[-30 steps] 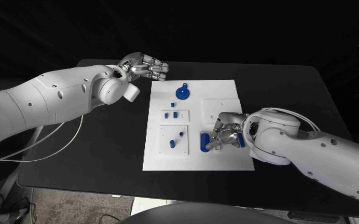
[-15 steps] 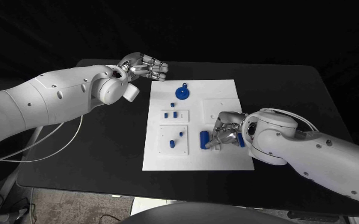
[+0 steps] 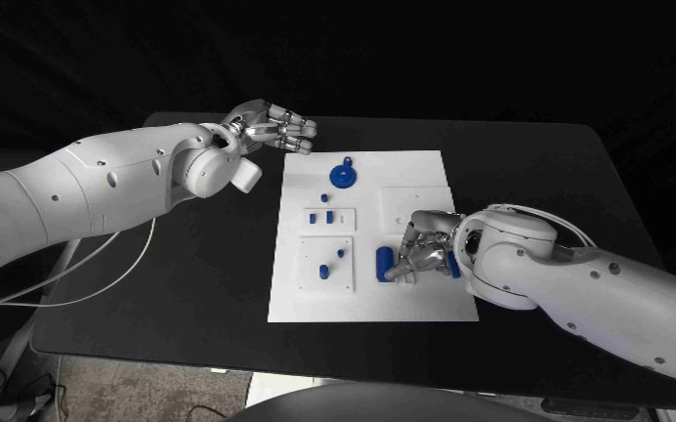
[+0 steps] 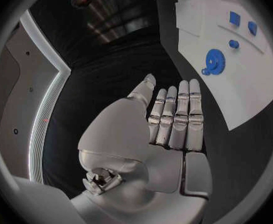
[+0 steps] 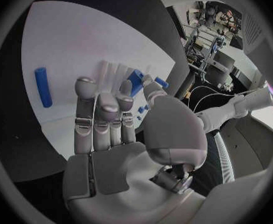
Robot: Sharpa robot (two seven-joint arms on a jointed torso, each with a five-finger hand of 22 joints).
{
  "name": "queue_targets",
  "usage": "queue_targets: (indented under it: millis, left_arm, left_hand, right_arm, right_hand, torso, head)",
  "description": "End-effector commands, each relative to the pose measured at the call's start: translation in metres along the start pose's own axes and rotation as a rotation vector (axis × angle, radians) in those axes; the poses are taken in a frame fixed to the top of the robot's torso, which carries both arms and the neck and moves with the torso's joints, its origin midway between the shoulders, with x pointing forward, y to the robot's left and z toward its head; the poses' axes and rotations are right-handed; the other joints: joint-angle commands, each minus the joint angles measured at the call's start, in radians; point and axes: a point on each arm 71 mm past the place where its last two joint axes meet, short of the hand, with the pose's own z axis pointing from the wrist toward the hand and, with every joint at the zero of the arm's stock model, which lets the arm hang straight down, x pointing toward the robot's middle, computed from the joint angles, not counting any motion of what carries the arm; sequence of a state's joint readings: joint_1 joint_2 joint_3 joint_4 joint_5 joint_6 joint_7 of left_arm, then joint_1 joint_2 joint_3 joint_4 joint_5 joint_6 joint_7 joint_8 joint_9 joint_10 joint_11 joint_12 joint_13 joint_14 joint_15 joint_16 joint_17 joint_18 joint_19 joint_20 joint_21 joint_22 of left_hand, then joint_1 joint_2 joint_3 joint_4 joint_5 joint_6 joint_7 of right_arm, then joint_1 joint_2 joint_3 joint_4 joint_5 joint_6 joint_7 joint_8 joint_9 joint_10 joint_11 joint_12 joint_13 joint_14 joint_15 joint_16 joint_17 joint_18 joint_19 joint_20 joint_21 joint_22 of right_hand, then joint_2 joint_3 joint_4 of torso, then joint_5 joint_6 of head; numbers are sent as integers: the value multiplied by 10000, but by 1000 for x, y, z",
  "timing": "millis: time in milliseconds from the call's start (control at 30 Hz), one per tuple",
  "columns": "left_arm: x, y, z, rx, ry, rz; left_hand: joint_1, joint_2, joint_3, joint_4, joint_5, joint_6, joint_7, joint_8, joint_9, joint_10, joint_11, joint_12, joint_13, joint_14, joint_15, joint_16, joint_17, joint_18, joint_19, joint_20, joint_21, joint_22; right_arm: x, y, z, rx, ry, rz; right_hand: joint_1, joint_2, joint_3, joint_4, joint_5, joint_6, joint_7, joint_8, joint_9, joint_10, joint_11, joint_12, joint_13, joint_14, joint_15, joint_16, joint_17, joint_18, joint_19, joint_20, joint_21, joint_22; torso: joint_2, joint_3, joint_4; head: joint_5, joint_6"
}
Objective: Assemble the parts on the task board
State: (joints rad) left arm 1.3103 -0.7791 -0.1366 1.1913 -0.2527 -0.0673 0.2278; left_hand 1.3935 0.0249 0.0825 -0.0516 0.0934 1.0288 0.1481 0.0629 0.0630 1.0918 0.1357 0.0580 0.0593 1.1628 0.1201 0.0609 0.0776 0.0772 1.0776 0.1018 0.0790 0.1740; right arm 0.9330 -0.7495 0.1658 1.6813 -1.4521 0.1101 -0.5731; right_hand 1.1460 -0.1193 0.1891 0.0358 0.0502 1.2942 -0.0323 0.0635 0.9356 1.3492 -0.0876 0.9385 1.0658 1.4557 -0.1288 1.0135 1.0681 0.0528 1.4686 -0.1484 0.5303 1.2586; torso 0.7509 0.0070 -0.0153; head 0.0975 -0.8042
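Observation:
The white task board (image 3: 423,170) lies mid-table. On it are a blue gear (image 3: 343,175), a small plate with two blue parts (image 3: 328,216), another plate with blue pegs (image 3: 327,268) and a loose blue cylinder (image 3: 385,264). My right hand (image 3: 427,246) reaches down onto the board's lower right, just right of the cylinder (image 5: 43,86). A blue part (image 3: 453,264) lies on the board near its wrist. My left hand (image 3: 268,127) hovers off the board's far left corner, holding nothing, fingers straight and together (image 4: 174,119). The gear (image 4: 214,61) lies beyond them.
A blank white square plate (image 3: 418,200) sits on the board just behind my right hand. Black tabletop (image 3: 211,266) surrounds the board on every side. A white cable (image 3: 99,271) loops under my left arm near the table's left edge.
My right hand has barely moved over the board, the blue part still lying near its wrist. The left hand has not moved.

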Motion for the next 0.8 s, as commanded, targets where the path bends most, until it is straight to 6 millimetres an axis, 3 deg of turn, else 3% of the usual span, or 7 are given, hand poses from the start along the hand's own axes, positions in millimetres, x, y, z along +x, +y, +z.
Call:
queue_targets:
  millis: [33,333,800]
  left_arm:
    - [2,0,0,21,228,-70]
    - [2,0,0,-22,289,-55]
    - [1,0,-1,-39,284,-51]
  left_hand:
    - [-85,8,15,65,29,-20,-37,7,1,-29,14,43,-4,-80,5,18,4,-5,44,8,12,-10]
    - [-63,15,27,61,37,-15,-41,6,1,-20,10,43,-5,-88,5,19,3,-4,40,9,11,-20]
    - [-71,23,38,78,43,-12,-42,5,0,-13,9,41,-5,-86,5,20,3,-4,39,8,14,-28]
  right_arm:
    - [6,-2,2,52,392,-254]
    - [16,-3,5,100,906,-337]
    - [21,-5,6,174,964,-207]
  right_hand:
    - [73,168,-8,-4,11,-55,10,13,6,5,-9,-43,-14,-5,-25,-65,-17,-180,413,-55,-27,-15]
    - [168,384,21,-632,97,-93,6,9,-174,1,-3,-57,-7,-1,-13,-83,-49,-172,412,-37,-55,-39]
    - [-8,420,28,-610,211,-86,5,15,-207,-6,-5,-74,-18,-3,-14,-93,-66,-169,410,-37,-75,-50]
  torso:
    - [0,-5,3]
    - [-3,-10,6]
    - [1,0,-5]
  head:
    - [-8,63]
    - [-16,-26]
    - [-12,-35]
